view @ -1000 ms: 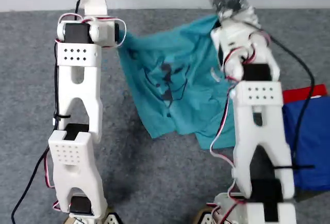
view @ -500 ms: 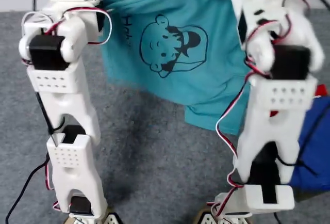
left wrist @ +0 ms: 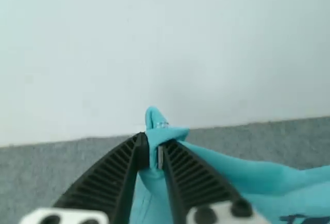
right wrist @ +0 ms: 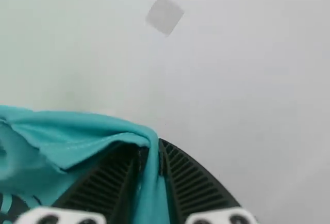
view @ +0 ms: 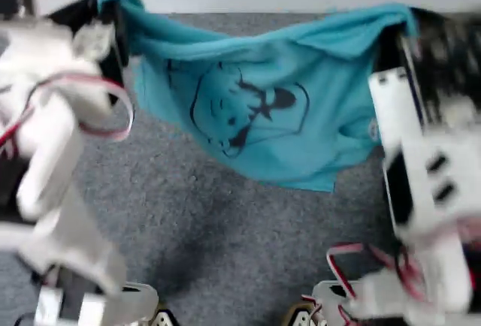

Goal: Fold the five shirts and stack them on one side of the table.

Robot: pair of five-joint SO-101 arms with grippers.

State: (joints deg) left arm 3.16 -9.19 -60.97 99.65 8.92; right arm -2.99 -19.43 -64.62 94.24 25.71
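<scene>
**Teal shirt (view: 255,123) held aloft by two corners, one in each pincer.** The left pincer (left wrist: 149,152) is closed on a bunched corner of cloth, with a small tuft standing just above its tips. The right pincer (right wrist: 149,154) is likewise clamped on the opposite corner, the hem draping over its tips. The shirt hangs between the two pincers. Its upper edge sags slightly from one to the other, and its printed front and lower hem droop below them, apparently clear of the grey table (view: 225,258). Spreading the garment in the air this way probably serves to open it out and shed creases before it is laid flat for folding. Both arms stand high with wrists tipped upward, so each wrist camera looks past its pincer toward the pale wall (left wrist: 154,38). The pincers are well apart, which holds the cloth nearly taut.
</scene>
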